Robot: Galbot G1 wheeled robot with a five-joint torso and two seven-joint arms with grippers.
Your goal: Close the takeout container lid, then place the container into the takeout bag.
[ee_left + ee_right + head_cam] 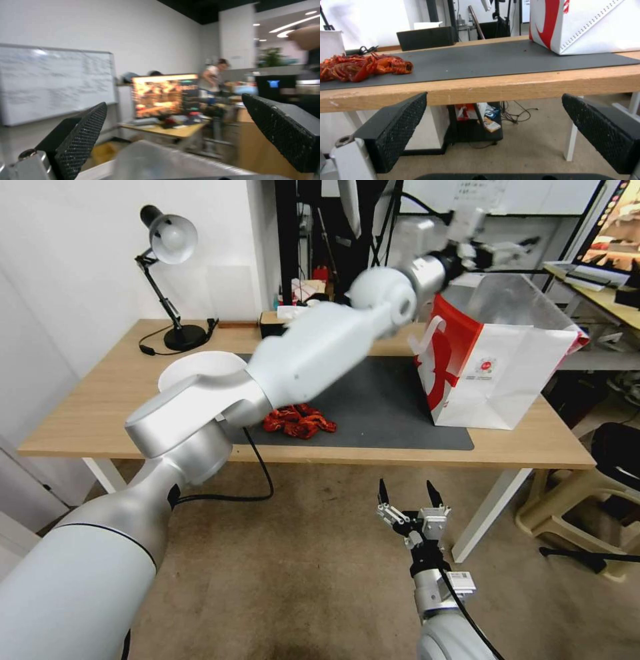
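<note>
The left arm reaches diagonally across the pale wooden surface (80, 413) and up over the large white paper takeout bag with red sides and a small red logo (497, 380), which stands upright at the right end of the dark grey rectangular mat (373, 413). The left end effector (497, 250) hangs above and just behind the bag's open mouth, where the silvery foil lining shows; in the left wrist view its two black textured fingers (83, 140) stand wide apart with nothing between them, and a blurred pale edge of the bag (160, 162) lies below them. The small clear clamshell container cannot be made out in any view, so whether it lies inside the bag cannot be told. The right end effector (410, 500) hangs low in front of the surface's near edge, well apart from the bag, its fingers (400, 130) spread wide and empty, pointing toward the edge of the surface (486, 90). On the mat's left part lies a heap of red crayfish (299, 421), near a round white bowl (197, 370) partly hidden by the left arm. A black desk lamp with a silver shade (170, 243) stands at the far left corner of the surface.
</note>
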